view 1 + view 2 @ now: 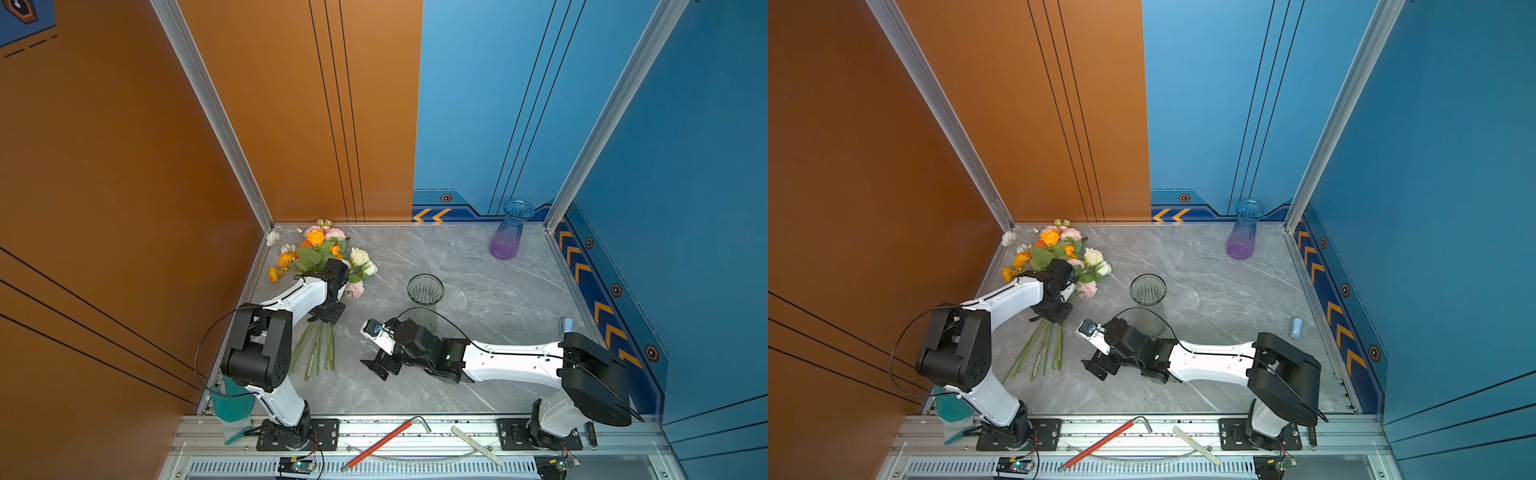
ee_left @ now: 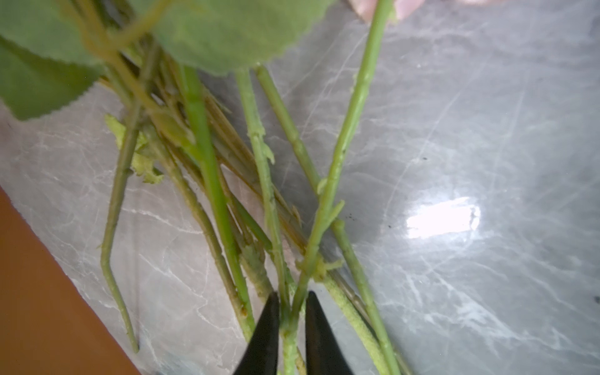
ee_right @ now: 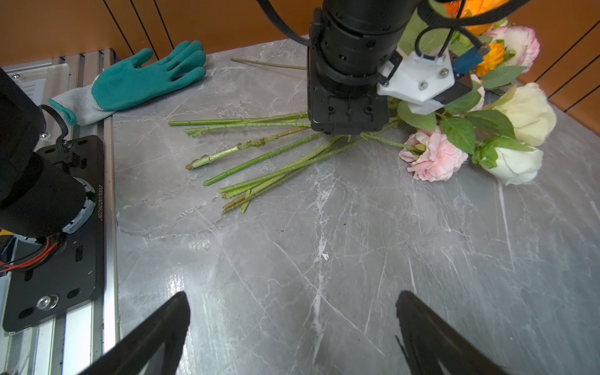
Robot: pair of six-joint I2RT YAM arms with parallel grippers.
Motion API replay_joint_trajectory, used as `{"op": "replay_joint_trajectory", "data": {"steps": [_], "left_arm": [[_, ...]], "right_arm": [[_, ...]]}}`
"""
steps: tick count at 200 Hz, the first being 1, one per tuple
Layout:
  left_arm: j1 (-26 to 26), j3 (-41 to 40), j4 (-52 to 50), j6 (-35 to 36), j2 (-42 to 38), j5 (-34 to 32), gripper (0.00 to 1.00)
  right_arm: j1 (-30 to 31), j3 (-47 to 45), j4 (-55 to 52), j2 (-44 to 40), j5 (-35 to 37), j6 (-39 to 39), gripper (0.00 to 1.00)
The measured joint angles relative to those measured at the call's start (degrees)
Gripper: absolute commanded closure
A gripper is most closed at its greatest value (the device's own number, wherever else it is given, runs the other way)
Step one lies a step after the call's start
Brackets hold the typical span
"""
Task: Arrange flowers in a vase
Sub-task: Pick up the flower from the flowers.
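Green-stemmed flowers (image 1: pixel 320 253) lie on the grey marble tabletop (image 1: pixel 415 249) near its far left corner. Narrowed left gripper (image 2: pixel 292 318) closes on one stem. Right gripper (image 3: pixel 292 324) spread wide over bare tabletop.

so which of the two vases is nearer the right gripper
The clear glass vase, mid-table just beyond the right gripper; the blue-and-purple vase stands away by the back wall.

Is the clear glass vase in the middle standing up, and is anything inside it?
Upright and empty: the clear vase stands mouth up, nothing inside; the flowers lie on the table.
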Motion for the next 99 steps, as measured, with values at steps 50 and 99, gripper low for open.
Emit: {"op": "replay_joint_trajectory", "data": {"steps": [50, 99], "left_arm": [[0.0, -0.1, 0.0, 1.3, -2.5, 0.2, 0.96], [0.0, -0.1, -1.1, 1.6, -10.7, 4.1, 1.00]], "right_arm": [[-0.7, -0.2, 0.1, 0.0, -0.4, 0.0, 0.00], [-2.4, -2.0, 1.7, -0.4, -0.4, 0.5, 0.00]]}}
